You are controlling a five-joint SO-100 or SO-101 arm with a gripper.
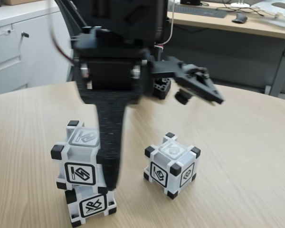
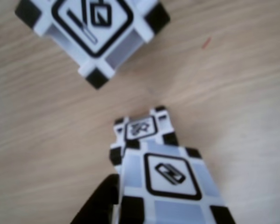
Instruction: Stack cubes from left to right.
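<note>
The end effector [image 1: 115,183] stands wide beside the upper cube [image 1: 80,159] on the lower cube [image 1: 91,205]; withdraw straight, avoiding a nudge.

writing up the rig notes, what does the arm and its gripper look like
The arm is all black, blocky printed-looking plastic, with silver screw heads on a boxy motor housing. A long flat textured black finger tapers downward; the camera mount is a pointed angular piece. Thin red and white wires run alongside the upper body.
</note>
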